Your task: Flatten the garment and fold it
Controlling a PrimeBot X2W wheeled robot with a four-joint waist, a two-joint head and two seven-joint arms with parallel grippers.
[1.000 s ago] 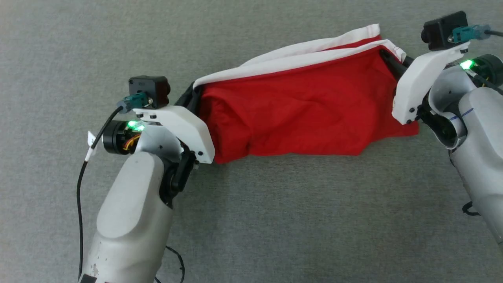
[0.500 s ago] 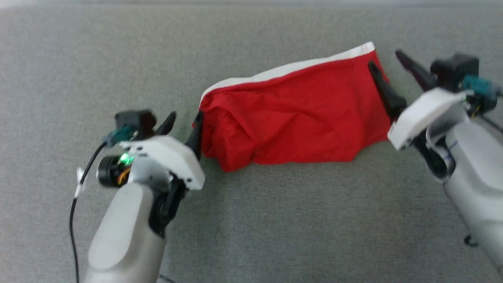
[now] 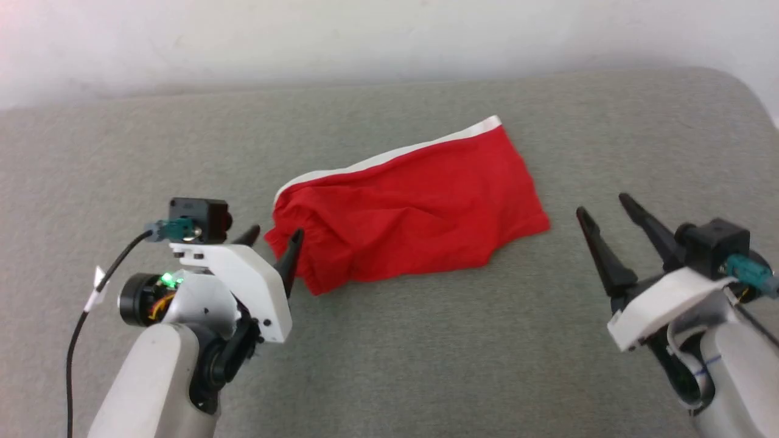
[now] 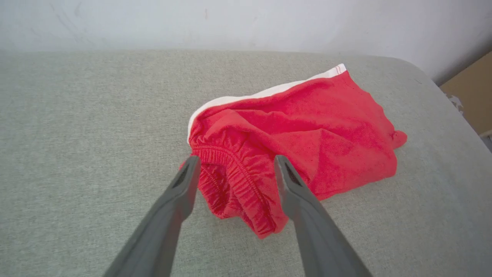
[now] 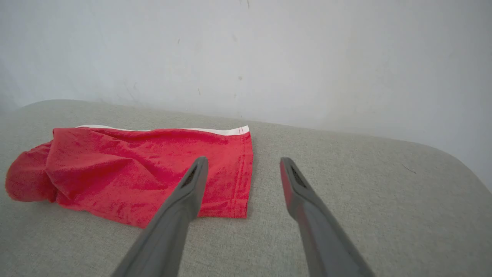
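The grey padded surface point(image 3: 389, 365) holds the red shorts point(image 3: 414, 213) near its middle, lying in a rumpled band with a white stripe point(image 3: 389, 159) along the far edge. The cloth looks light, soft and limp, and will likely sag and bunch when lifted. The left gripper point(image 3: 277, 232) stands open and empty at the gathered waistband point(image 4: 234, 184). The right gripper point(image 3: 600, 204), also open and empty, hangs apart from the hem point(image 5: 244, 173). The thick elastic and stitched hem corners seem the firmest places to pinch, though hidden layers may lie unevenly.

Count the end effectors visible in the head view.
2. The left end effector is open at the waistband end of the garment; the right end effector is open at lower right, clear of the garment.
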